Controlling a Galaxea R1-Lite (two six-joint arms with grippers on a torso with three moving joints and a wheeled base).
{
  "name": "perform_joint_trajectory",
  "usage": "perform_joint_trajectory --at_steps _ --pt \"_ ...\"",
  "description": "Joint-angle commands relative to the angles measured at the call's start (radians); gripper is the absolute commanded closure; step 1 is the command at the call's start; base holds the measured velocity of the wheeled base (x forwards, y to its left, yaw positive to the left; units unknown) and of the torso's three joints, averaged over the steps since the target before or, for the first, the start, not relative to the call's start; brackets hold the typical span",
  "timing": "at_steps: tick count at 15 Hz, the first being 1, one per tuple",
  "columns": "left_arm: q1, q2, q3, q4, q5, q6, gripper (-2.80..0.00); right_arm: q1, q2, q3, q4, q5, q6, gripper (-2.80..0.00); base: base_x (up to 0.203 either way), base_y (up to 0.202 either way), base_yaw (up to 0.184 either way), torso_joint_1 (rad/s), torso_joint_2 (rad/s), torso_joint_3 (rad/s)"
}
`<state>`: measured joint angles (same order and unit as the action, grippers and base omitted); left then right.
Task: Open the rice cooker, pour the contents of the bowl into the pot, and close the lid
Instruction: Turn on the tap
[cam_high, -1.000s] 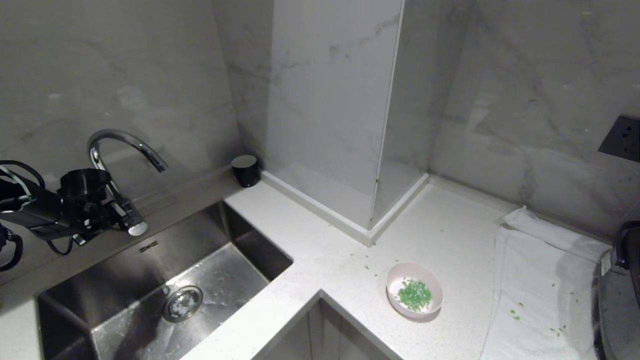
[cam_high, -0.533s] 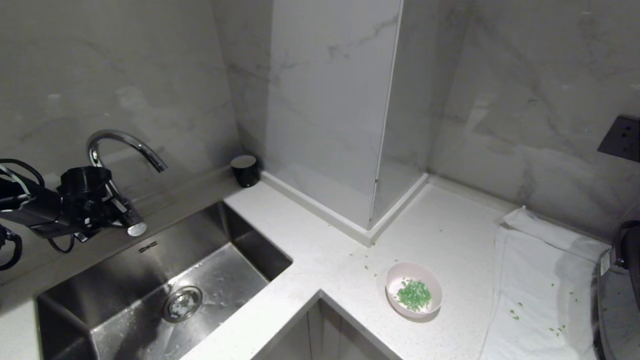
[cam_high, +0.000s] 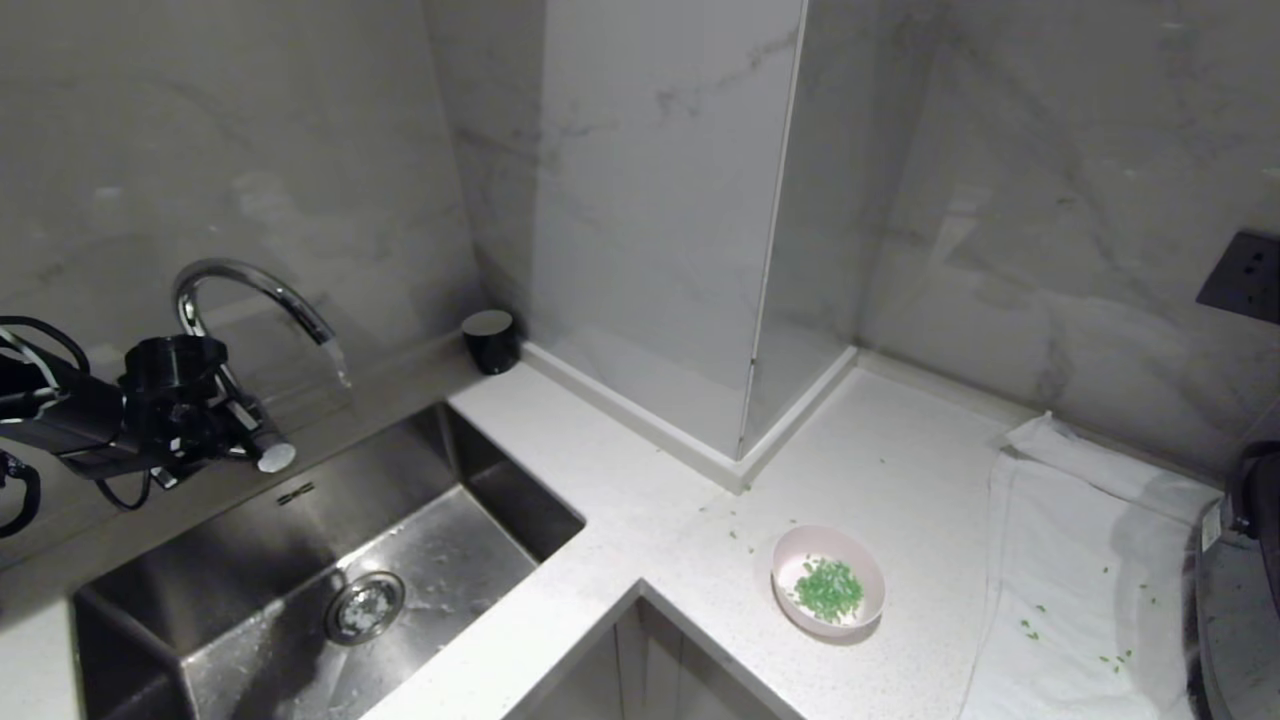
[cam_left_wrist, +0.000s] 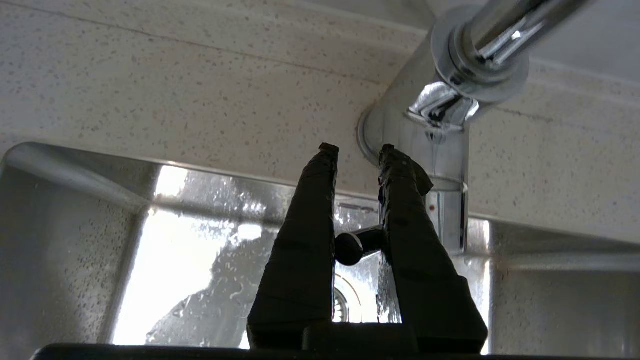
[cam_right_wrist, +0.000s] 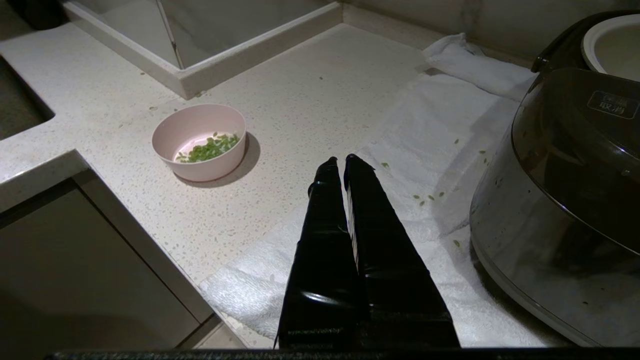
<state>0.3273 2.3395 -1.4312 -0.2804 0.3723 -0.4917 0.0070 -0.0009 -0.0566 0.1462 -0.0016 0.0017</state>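
Water now runs from curved chrome faucet (cam_high: 255, 290) (lever (cam_left_wrist: 357, 245) pinched by left pincer (cam_left_wrist: 357, 150)).

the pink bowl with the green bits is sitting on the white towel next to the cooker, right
Not quite. The pink bowl with the green bits sits on the bare speckled counter, apart from the white towel, which lies between it and the cooker. The right wrist view shows this.
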Motion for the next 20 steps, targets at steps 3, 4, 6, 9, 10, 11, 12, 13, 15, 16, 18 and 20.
perform_joint_trajectory --at_steps 3,4,6,9,10,11,12,13,15,16,18,20 --pt "-0.002 -0.007 0.017 0.0 0.002 -0.001 0.0 0.001 0.001 0.0 0.001 0.0 0.0 0.0 0.0 0.0 0.0 0.0 0.0 0.0" --pt "-0.001 -0.004 0.016 0.0 0.002 0.001 0.0 0.001 0.001 0.0 0.001 0.0 0.0 0.0 0.0 0.0 0.0 0.0 0.0 0.0" --pt "0.003 0.002 0.006 0.0 0.002 0.001 0.0 0.0 0.001 0.0 0.001 0.0 0.0 0.0 0.0 0.0 0.0 0.0 0.0 0.0" --pt "0.003 0.006 -0.008 0.0 0.004 0.001 0.0 0.001 0.001 0.0 0.001 0.0 0.0 0.0 0.0 0.0 0.0 0.0 0.0 0.0" --pt "0.002 0.008 -0.017 0.0 0.004 0.001 0.0 -0.001 0.001 0.0 0.001 0.0 0.0 0.0 0.0 0.0 0.0 0.0 0.0 0.0" --pt "0.003 0.009 -0.028 0.005 0.004 0.001 0.0 0.001 0.001 0.0 0.001 0.0 0.0 0.0 0.0 0.0 0.0 0.0 0.0 0.0" --pt "0.001 0.009 -0.029 0.006 0.004 0.001 0.0 0.001 0.001 0.0 0.001 0.0 0.0 0.0 0.0 0.0 0.0 0.0 0.0 0.0" --pt "0.001 0.009 -0.029 0.006 0.004 0.002 0.0 0.001 0.001 0.0 0.001 0.0 0.0 0.0 0.0 0.0 0.0 0.0 0.0 0.0" --pt "0.001 0.012 -0.028 0.006 0.004 0.002 0.0 -0.001 0.001 0.0 0.001 0.0 0.0 0.0 0.0 0.0 0.0 0.0 0.0 0.0" --pt "0.001 0.014 -0.028 0.006 0.004 0.002 0.0 0.001 0.001 0.0 0.001 0.0 0.0 0.0 0.0 0.0 0.0 0.0 0.0 0.0" --pt "0.003 0.012 -0.026 0.006 0.004 0.002 0.0 0.0 0.001 0.0 0.001 0.0 0.0 0.0 0.0 0.0 0.0 0.0 0.0 0.0" --pt "0.001 0.012 -0.025 0.006 0.004 0.002 0.0 0.001 0.001 0.0 0.001 0.0 0.0 0.0 0.0 0.0 0.0 0.0 0.0 0.0"
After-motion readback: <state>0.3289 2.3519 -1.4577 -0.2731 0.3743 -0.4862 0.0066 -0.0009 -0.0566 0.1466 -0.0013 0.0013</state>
